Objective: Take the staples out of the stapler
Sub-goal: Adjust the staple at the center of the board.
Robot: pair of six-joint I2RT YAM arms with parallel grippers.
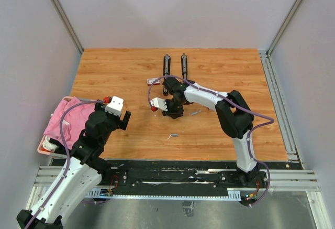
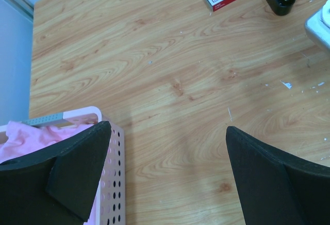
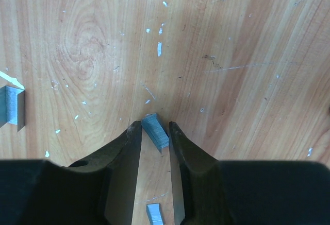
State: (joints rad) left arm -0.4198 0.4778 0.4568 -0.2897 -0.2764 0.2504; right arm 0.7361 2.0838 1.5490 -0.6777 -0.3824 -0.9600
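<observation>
A wooden desk is being shown from above, with two arms being held over it. At its left edge, a pink basket is being filled by a pink cloth. At the far middle, the black stapler is being shown lying open, its two long halves side by side. A small red-and-white box is lying just beside it.

The left tool is being held wide apart, gripping nothing, above bare wood near the basket. The right tool is being held low over the middle of the desk, near the stapler. Its jaws are drawn close and are still closing around a short grey strip of the staples, at the very tips. Two more strips are being shown loose on the wood: one off to the side and one beneath the fingers.

The step in hand is judged to be picking this strip up. The squeeze should be applied lightly, since a thin strip is likely to snap or twist out of a tip grip. The strip should be held between both tips before being lifted. Whether more staples are lying in the stapler cannot be told.
</observation>
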